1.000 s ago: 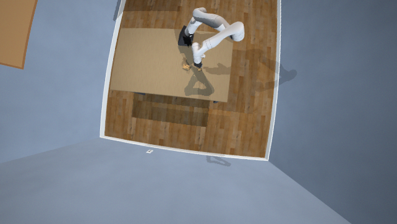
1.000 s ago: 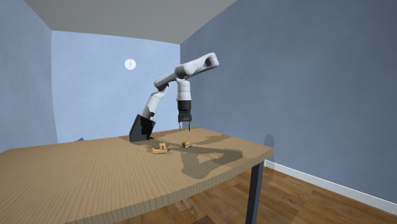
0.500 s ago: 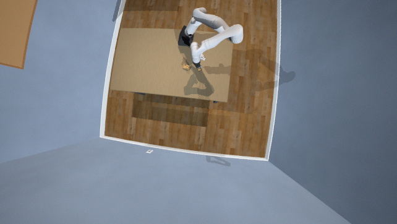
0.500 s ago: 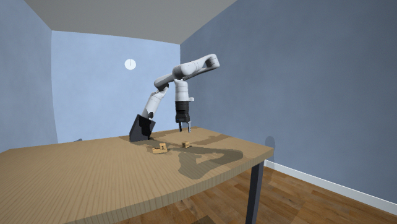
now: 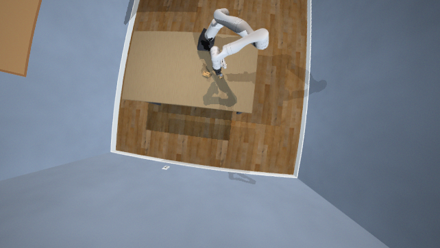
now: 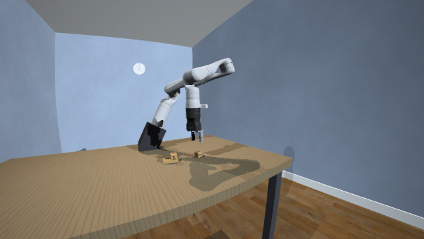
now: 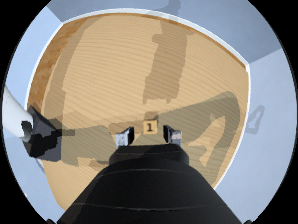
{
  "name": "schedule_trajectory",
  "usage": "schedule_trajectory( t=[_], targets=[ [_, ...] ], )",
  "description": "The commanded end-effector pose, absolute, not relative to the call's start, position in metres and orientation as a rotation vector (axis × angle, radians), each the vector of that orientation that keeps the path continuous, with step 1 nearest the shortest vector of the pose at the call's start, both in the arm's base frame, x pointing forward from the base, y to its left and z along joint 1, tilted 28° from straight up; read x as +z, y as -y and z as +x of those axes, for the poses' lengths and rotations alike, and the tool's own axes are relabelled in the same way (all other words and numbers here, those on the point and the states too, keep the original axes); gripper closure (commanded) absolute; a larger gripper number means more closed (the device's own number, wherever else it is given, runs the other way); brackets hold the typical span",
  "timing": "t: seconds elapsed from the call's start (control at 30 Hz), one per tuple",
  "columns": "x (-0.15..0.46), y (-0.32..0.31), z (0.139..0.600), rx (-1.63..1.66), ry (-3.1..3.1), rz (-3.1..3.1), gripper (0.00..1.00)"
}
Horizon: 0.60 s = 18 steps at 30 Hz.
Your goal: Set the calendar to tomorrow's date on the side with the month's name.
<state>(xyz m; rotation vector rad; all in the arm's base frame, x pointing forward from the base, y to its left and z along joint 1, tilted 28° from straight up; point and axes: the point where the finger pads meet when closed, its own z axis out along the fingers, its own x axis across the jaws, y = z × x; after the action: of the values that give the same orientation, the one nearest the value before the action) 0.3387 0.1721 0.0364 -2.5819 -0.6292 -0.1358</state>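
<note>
Calendar tray (image 5: 205, 75) (image 6: 168, 161) and one seated cube (image 5: 207, 72) (image 6: 174, 155) stand together on the table (image 5: 157, 68) (image 6: 99, 198) (image 7: 115, 60), the cube towards one end, leaving room for its partner beside it. Just beside the tray, apart from it, the loose cube (image 5: 221, 77) (image 6: 198, 154) (image 7: 150, 127) rests on the tabletop with a 1 facing up; we judge it was set there so it can be gripped afresh and turned to the needed digit. Above it hangs our gripper (image 5: 220, 75) (image 6: 197, 140) (image 7: 148, 132), fingers fully spread and holding nothing. In the wrist view the cube sits squarely between them, which should suit a straight descent onto opposite faces. We cannot read the month or the full date, so the digit wanted stays uncertain; a skewed grip could twist the cube.
</note>
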Motion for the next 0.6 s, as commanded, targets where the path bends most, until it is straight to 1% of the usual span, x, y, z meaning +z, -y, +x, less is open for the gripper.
schedule_trajectory(
  t=[0.0, 0.27, 0.3, 0.57],
  targets=[
    [0.0363, -0.1713, 0.3389, -0.135, 0.624, -2.584, 0.0],
    [0.0361, -0.1712, 0.3392, -0.129, 0.6, -2.589, 0.0],
    [0.0361, -0.1712, 0.3392, -0.129, 0.6, -2.589, 0.1],
    [0.0361, -0.1712, 0.3392, -0.129, 0.6, -2.589, 0.1]
  ],
)
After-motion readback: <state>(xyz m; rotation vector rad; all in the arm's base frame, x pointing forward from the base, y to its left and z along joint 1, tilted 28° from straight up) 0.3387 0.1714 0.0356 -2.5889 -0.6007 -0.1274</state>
